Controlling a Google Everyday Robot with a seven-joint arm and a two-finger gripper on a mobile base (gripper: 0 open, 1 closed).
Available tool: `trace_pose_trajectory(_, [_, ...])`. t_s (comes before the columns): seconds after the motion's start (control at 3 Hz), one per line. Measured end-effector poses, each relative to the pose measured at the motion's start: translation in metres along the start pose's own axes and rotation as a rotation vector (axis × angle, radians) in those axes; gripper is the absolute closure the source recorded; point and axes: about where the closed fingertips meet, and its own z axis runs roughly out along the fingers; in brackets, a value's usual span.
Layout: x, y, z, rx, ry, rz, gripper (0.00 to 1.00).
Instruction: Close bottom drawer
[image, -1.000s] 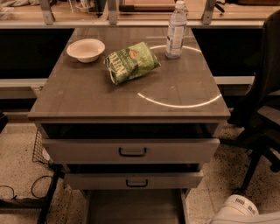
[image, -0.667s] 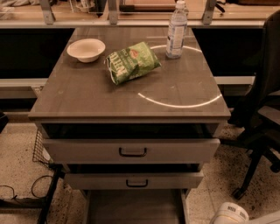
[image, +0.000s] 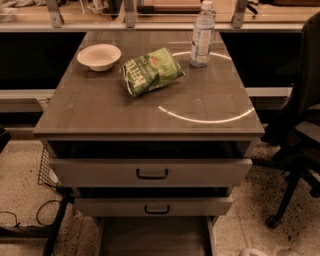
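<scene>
Since the earlier frame, we are watching the gripper drop almost out of view. Only a pale sliver of it is showing at the lower edge, over the speckled floor, and we cannot tell whether it is spread or pressed together. Left of the gripper, the bottom drawer is standing pulled well out, its long plain tray showing and its front running off the lower edge. Up and left of the gripper, the middle drawer and the top drawer are sitting slightly out under the cabinet top. Farther up, a green chip bag, a white bowl and a water bottle are resting on that top. Above and right of the gripper, a dark office chair is standing.
</scene>
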Motion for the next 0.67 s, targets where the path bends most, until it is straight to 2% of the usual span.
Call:
trace_pose_trajectory(0.33, [0.0,0.0,0.0,0.0,0.0,0.0,1.0])
trace_pose_trajectory(0.67, [-0.008,0.001,0.025,-0.014,0.008,-0.02,1.0])
